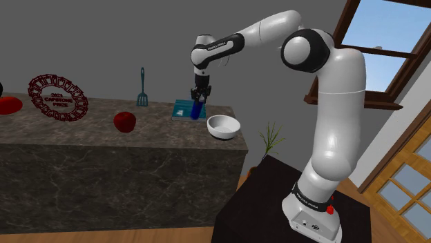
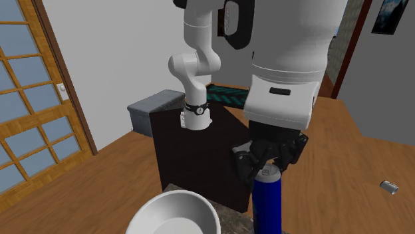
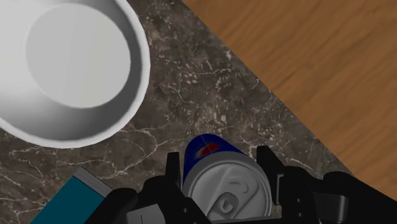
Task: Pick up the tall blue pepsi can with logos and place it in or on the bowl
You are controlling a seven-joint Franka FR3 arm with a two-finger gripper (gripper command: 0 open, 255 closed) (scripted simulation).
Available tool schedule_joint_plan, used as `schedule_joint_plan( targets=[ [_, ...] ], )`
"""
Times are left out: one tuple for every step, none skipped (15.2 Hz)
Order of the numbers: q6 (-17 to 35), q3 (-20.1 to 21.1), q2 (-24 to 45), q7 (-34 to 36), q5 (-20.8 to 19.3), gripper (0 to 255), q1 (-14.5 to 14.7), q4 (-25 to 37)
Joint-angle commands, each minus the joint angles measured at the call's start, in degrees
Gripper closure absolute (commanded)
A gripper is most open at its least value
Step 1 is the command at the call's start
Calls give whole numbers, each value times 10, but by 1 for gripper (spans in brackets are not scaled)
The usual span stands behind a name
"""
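Blue can (image 3: 222, 188) upright inside the pincer (image 3: 218, 159), clasped near its top, white bowl (image 3: 127, 102) just beside

A home, seemingly its kitchen: a long dark veined stone counter (image 1: 83, 131); a brown wooden plank floor (image 2: 359, 153); a glazed wood-framed door (image 2: 30, 100); a timber-framed window (image 1: 387, 34).
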Motion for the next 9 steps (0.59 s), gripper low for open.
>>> schedule_joint_plan(
  targets=[
    [-12, 0, -6, -1, 0, 255, -1, 6],
    [-19, 0, -8, 0, -1, 255, -1, 11],
    [-20, -1, -8, 0, -1, 255, -1, 12],
    [-20, -4, -17, -12, 0, 255, -8, 3],
    [-21, -8, -25, -23, 1, 255, -15, -5],
    [-21, -12, -33, -34, 1, 255, -23, -12],
    [-23, -16, -40, -46, 2, 255, -30, -18],
    [-24, -20, -46, -57, 2, 255, -37, -23],
    [-26, -24, -53, -69, 2, 255, -45, -28]
  ],
)
